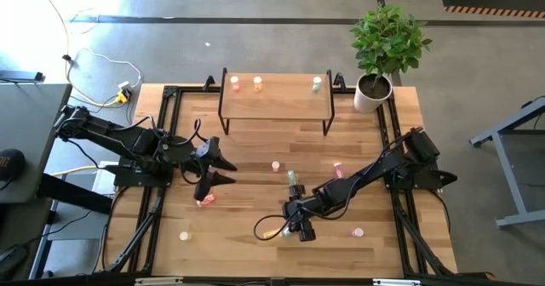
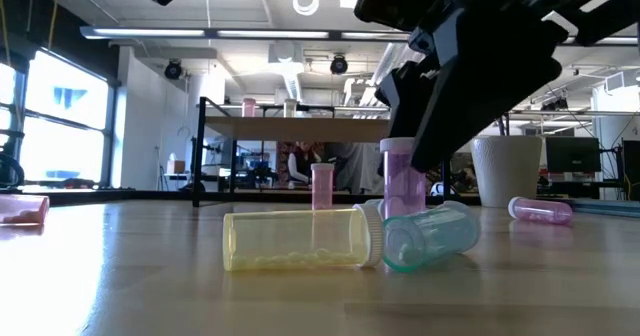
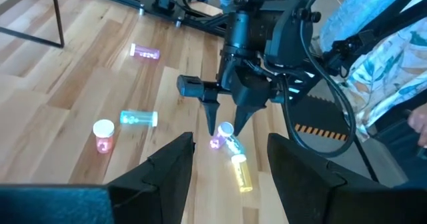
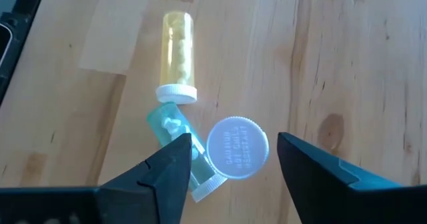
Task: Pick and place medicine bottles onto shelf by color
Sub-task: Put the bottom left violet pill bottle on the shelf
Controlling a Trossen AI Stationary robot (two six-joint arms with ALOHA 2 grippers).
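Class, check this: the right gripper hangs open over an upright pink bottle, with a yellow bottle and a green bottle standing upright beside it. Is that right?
Not quite. The yellow bottle and green bottle lie on their sides, as the low view shows. The rest holds: the right gripper hangs open over the upright pink bottle.

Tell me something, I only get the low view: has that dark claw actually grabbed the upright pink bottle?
Observer: Not yet. The right wrist view shows the right gripper open, its fingers on either side of the white cap of the pink bottle, with a small gap on each side.
Operator: Is anything on the shelf besides the two bottles I can make out?
Observer: Yes. From above, a pale green bottle stands at the right end of the shelf, apart from those two.
Operator: And the other arm?
Observer: The left gripper hangs over the table's left side, open and empty.
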